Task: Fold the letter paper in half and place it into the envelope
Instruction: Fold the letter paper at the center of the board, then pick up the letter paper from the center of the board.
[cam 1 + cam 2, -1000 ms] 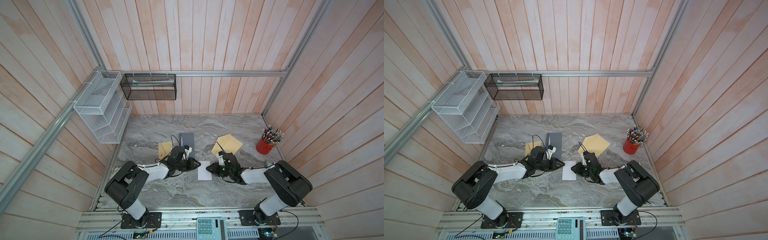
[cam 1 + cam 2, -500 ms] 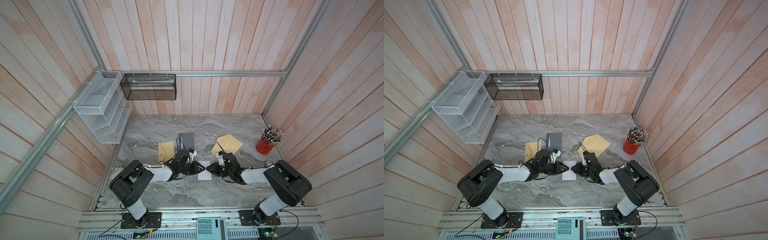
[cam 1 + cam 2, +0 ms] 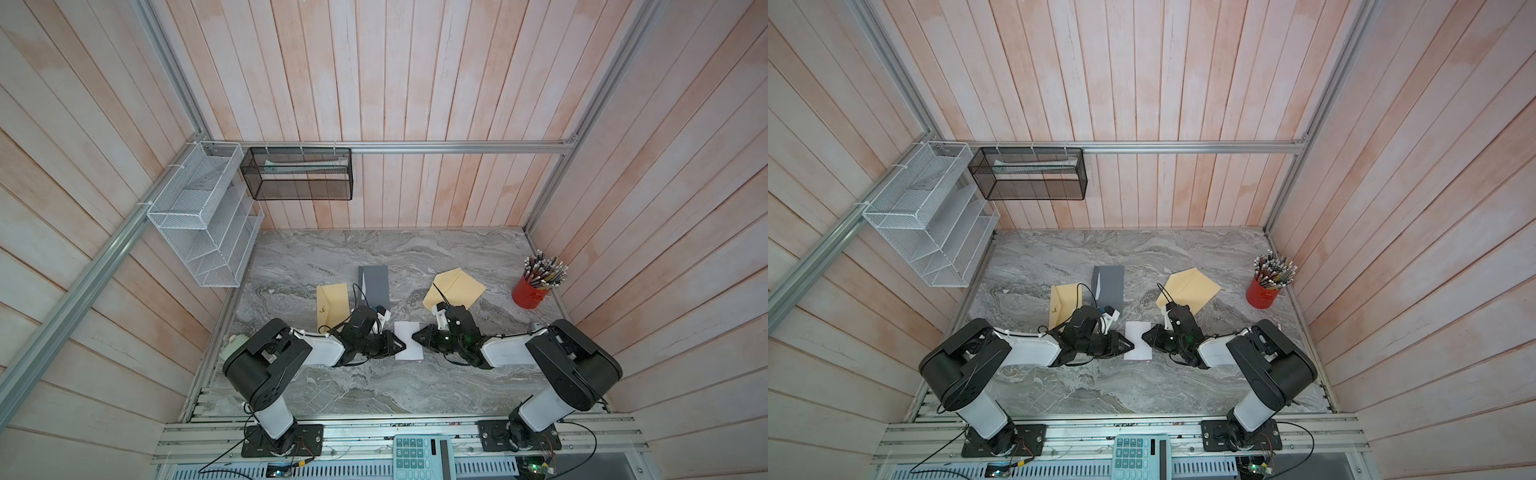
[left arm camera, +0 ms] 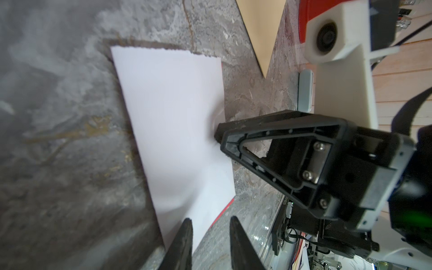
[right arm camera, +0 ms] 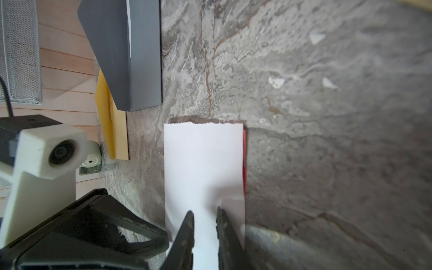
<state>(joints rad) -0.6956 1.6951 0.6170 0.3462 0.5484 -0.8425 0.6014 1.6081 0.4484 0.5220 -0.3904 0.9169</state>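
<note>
The white letter paper (image 3: 409,352) lies flat on the marble table, with a red strip showing along one edge (image 5: 244,163). My left gripper (image 3: 402,343) is at its left edge, my right gripper (image 3: 415,337) at its right edge, tips facing each other. In the left wrist view the left gripper (image 4: 210,219) is open, one finger over the paper's corner and one over bare table. The right gripper (image 5: 205,210) stands narrowly open with its tips pressed on the paper, which wrinkles there (image 4: 216,117). A yellow envelope (image 3: 332,303) lies at back left, another (image 3: 455,289) at back right.
A grey envelope (image 3: 374,284) lies behind the paper. At the right wall stands a red cup of pencils (image 3: 530,293). A white wire rack (image 3: 203,224) and a black mesh basket (image 3: 297,174) hang on the walls. A calculator (image 3: 417,457) sits beyond the front rail.
My left arm has lowered its gripper at the paper's left edge, bringing it slightly toward the front. The right gripper has stayed on the paper.
</note>
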